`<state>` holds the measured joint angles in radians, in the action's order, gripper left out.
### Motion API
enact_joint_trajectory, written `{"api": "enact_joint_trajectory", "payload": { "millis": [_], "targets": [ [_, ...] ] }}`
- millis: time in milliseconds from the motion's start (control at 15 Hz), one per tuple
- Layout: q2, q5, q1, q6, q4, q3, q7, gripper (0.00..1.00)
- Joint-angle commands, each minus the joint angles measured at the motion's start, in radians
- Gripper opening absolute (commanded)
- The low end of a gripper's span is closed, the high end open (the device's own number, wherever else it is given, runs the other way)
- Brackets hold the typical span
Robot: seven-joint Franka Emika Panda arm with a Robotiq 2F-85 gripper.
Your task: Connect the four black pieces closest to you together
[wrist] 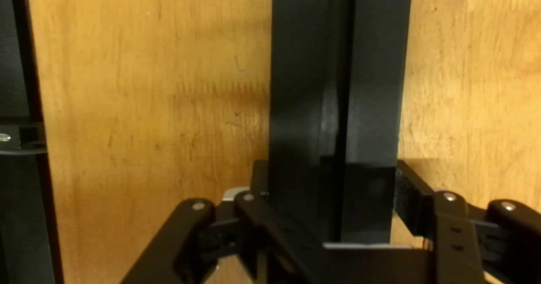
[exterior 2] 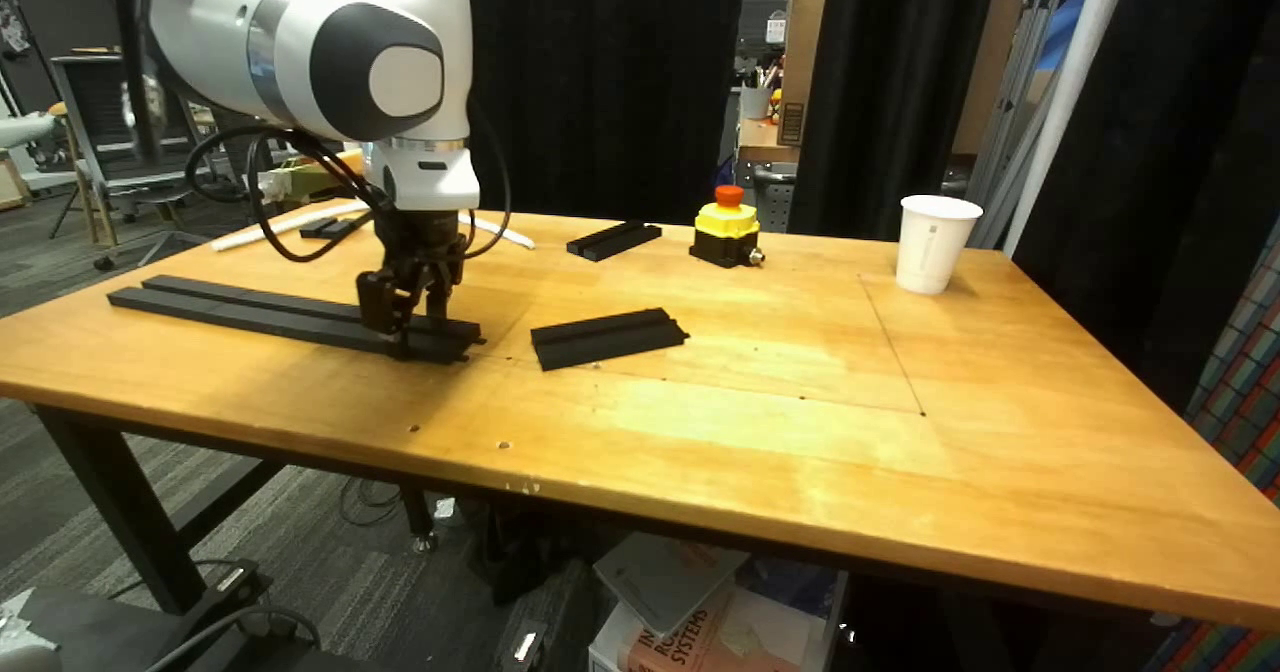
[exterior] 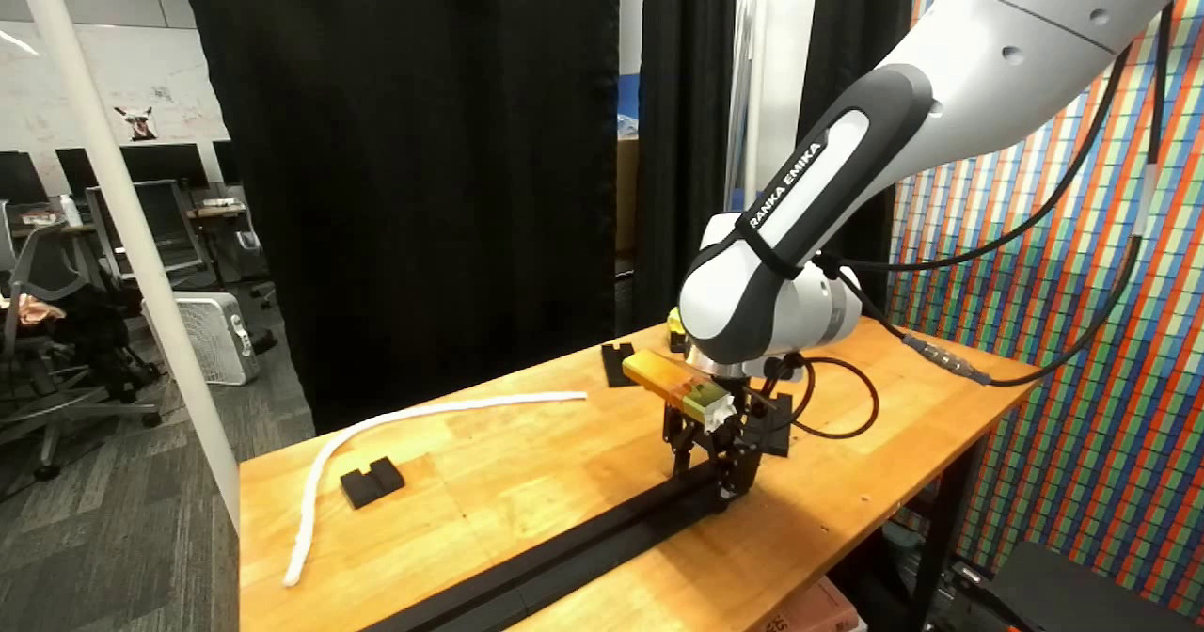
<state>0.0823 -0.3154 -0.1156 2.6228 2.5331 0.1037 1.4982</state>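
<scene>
Black curtains (exterior: 404, 190) hang behind your wooden counter (exterior: 508, 481), and a multicoloured patterned backdrop (exterior: 1025, 303) shows past it in both exterior views. Your robot arm (exterior: 978, 96) reaches down to the long black strip (exterior 2: 250, 314), made of bars laid end to end; it rests flat on the wood with a groove along its length, and in an exterior view you can make out a seam crossing it. Your jaws are closed across the strip close to its tabbed end, pinching it by both long sides, as the wrist view shows you. Near that end, the short black bar (exterior 2: 608, 338) lies flat, apart from the strip and turned out of line with it.

Further back, you have a small black block (exterior: 372, 483) inside the bend of the white curved strip (exterior: 442, 408), and a grooved black block (exterior 2: 615, 240) near the yellow-and-black emergency stop button (exterior 2: 727, 227). Your white paper cup (exterior 2: 933, 242) stands upright, well apart from the jaws. Books (exterior 2: 680, 642) lie piled under the counter.
</scene>
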Motion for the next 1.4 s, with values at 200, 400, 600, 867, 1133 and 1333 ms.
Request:
{"api": "enact_joint_trajectory", "payload": {
  "millis": [200, 400, 600, 867, 1133, 1333],
  "targets": [
    [-0.005, -0.035, -0.005, 0.031, 0.009, 0.006, -0.014, 0.46],
    [-0.004, -0.053, -0.005, 0.036, 0.008, 0.008, -0.022, 0.46],
    [-0.002, -0.063, -0.005, 0.044, 0.008, 0.008, -0.024, 0.46],
    [-0.002, -0.108, -0.003, 0.036, 0.000, 0.014, -0.050, 0.93],
    [-0.067, -0.088, -0.008, 0.004, 0.004, 0.013, -0.052, 1.00],
    [-0.146, 0.047, 0.005, -0.054, 0.014, -0.007, -0.038, 1.00]
  ]
}}
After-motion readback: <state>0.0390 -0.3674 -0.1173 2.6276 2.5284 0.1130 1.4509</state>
